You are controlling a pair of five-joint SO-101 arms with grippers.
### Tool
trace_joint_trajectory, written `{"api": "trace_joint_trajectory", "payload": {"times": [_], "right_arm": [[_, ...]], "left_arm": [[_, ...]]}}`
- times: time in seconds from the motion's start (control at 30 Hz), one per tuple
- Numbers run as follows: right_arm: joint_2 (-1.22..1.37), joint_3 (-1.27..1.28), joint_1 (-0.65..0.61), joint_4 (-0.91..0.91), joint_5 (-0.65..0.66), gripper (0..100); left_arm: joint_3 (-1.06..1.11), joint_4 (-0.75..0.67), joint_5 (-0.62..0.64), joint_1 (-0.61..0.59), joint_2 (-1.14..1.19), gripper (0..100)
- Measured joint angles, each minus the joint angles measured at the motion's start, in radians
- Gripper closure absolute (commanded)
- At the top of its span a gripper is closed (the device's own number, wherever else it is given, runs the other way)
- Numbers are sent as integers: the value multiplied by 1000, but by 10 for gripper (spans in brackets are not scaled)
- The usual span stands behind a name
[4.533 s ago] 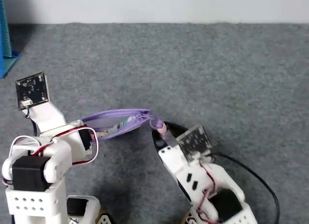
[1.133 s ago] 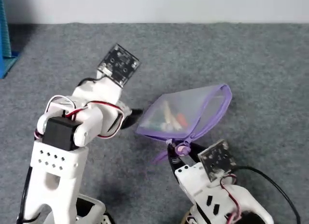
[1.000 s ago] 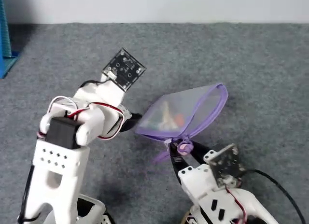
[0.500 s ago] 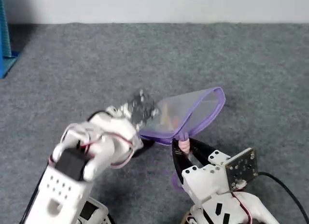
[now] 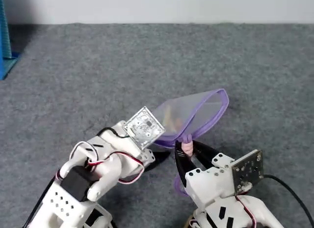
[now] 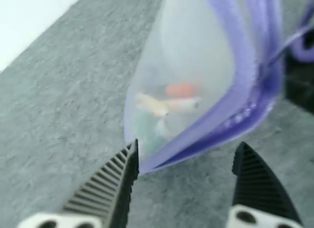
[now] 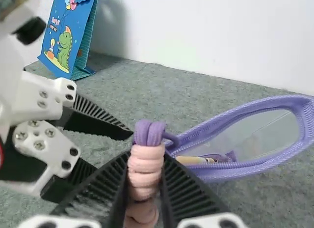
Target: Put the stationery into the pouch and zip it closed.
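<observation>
A see-through pouch with a purple zip edge hangs tilted above the grey carpet, with orange, cream and green stationery inside. My right gripper holds it from the near side, shut on the pink and purple zip pull. In the right wrist view the pouch stretches away from the right gripper. My left gripper is open, its ribbed fingers on either side of the pouch's lower corner without touching it. From above, the left gripper sits under the pouch's near left corner.
A blue gift bag leans on the white wall at the far left, also at the edge from above. Grey carpet lies open behind and to the right of the pouch. The left arm's fingers stand close beside the right gripper.
The left arm has swung across from the far left toward the middle, bringing its open gripper to the pouch's near corner. The right gripper has kept the pull and turned slightly.
</observation>
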Motion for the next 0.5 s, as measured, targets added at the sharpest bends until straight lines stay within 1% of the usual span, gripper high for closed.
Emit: {"api": "trace_joint_trajectory", "payload": {"times": [0.1, 0.4, 0.5], "right_arm": [[0, 0, 0, 0, 0, 991], [0, 0, 0, 0, 0, 991], [0, 0, 0, 0, 0, 991]], "left_arm": [[2, -38, 37, 34, -3, 699], [81, -204, 150, 43, -5, 700], [106, -245, 176, 43, -5, 734]]}}
